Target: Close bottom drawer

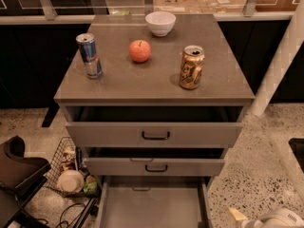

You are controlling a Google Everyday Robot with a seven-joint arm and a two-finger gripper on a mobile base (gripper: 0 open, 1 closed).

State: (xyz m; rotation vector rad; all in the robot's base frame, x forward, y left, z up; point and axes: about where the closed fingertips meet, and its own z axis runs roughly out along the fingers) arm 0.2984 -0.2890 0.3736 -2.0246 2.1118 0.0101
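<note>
Pincer: I see only a pale, cream-tipped part of the pincer (248, 218) at the bottom right corner of my view, low over the floor and just right of the open drawer.
Pincer state: I cannot tell whether it is released or clenched; it is touching nothing that I can make out.
Bottom drawer: the bottom drawer (152, 207) stands pulled far out towards me, and I look straight down into its plain grey inside. Its front runs off the lower edge of my view.
Middle drawer: the middle drawer (154, 166) is out partway, less than the one below, with its dark bar handle centred on the front.
Top drawer: the top drawer (154, 134) is out a little, with a dark gap showing between its front and the tabletop's edge.
Tabletop: I see a grey square tabletop (223, 82) carrying four things, all well apart.
Bowl: a white bowl (160, 23) sits at the back, near the middle.
Apple: a red-orange apple (140, 51) sits just in front of the bowl.
Blue can: a slim blue and silver can (89, 55) stands upright on the left.
Gold can: a gold-brown can (192, 67) stands upright on the right, its top opened.
Floor: I see a speckled floor (259, 175), with a wire basket (61, 156) of oddments left of the drawers.
Post: a white post (280, 63) leans along the right side.
</note>
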